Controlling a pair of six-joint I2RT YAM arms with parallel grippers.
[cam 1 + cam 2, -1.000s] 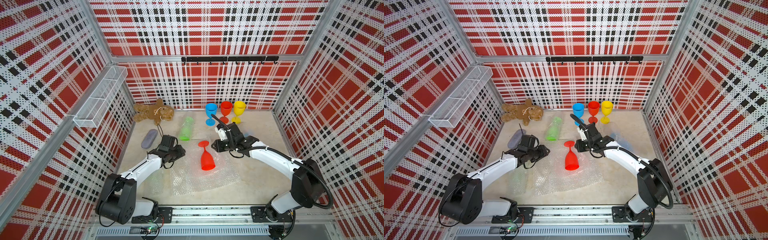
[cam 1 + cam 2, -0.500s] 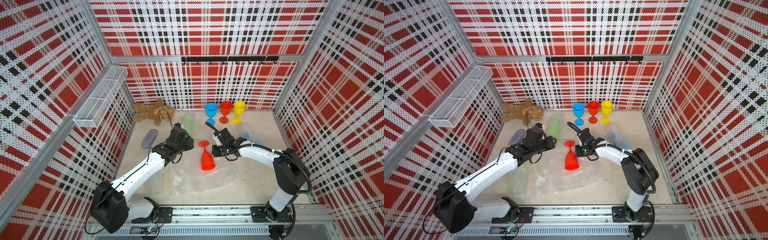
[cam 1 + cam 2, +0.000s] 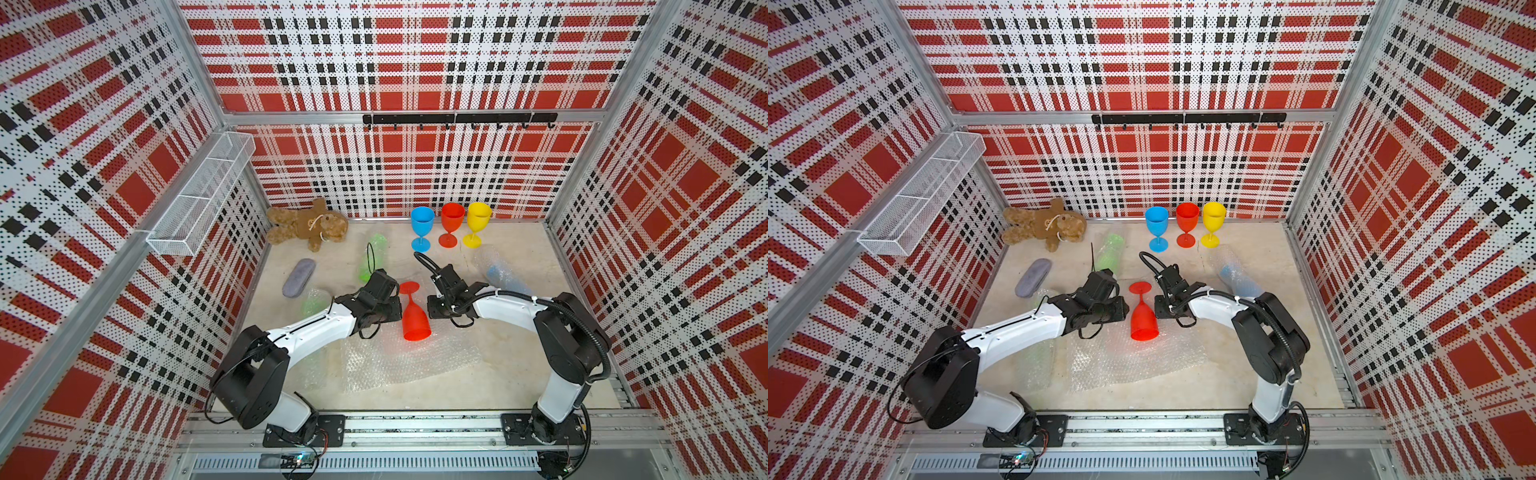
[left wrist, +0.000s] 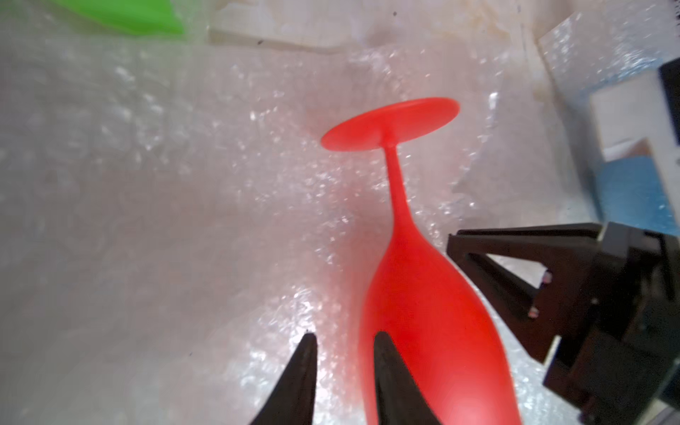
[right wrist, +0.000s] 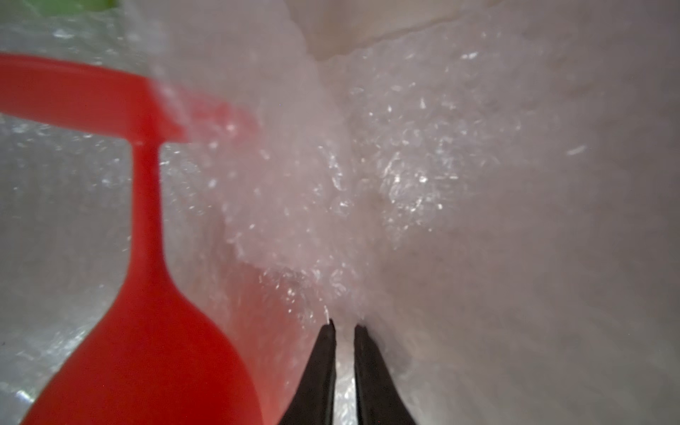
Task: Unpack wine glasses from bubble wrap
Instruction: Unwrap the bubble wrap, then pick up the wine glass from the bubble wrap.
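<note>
1. Lying red goblet (image 3: 415, 316) is bare and on its side on the open bubble wrap sheet (image 3: 395, 361), mid-counter (image 3: 519, 365). Foot points to the back wall, mouth to the arm bases. Same in both top views.
2. Left claw (image 4: 346, 336): narrow gap, tips held well above the sheet, one finger hard beside the goblet's bowl. Can't tell if any wrap is caught between the tips.
3. Right claw (image 5: 344, 323): near closed, pinching a raised fold of that sheet on the bowl's other side. In the right wrist view the fold covers part of the goblet's foot.
4. The two claws flank the bowl and face each other.
5. Upright in a tight row at the back wall, all bare: blue goblet (image 3: 422, 222), standing red goblet (image 3: 452, 220), yellow goblet (image 3: 478, 220).
6. Lying in wrap:
   - green roll (image 3: 372, 257), between the teddy and the blue goblet
   - second green roll (image 3: 316, 301), beside the left forearm
   - blue roll (image 3: 498, 272), behind the right arm
7. Teddy bear (image 3: 309, 222) sits in the back left corner. Grey pouch (image 3: 298, 277) lies near the left wall.
</note>
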